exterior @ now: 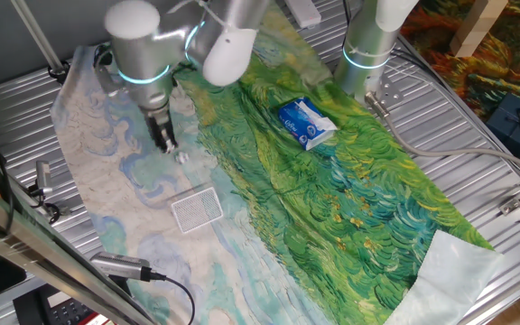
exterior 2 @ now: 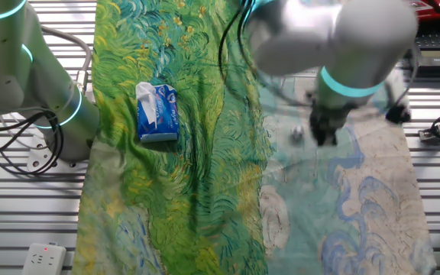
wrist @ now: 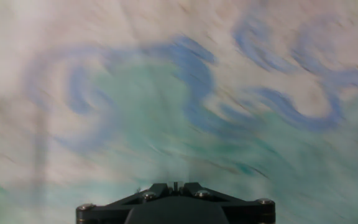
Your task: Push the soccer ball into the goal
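Note:
The soccer ball is a tiny white ball on the pale blue part of the painted cloth. It lies just to the right of my gripper, close to the fingertips. The goal, a small white mesh frame, lies flat on the cloth, nearer the camera than the ball. In the other fixed view the ball sits just left of the gripper, and the arm hides the goal. The hand view is blurred; the gripper shows its fingers together and empty over blue-green cloth. Ball and goal are out of that view.
A blue-and-white tissue packet lies on the green part of the cloth, also seen in the other fixed view. A second arm's base stands at the back. Ribbed metal table surrounds the cloth; cables lie at the edges.

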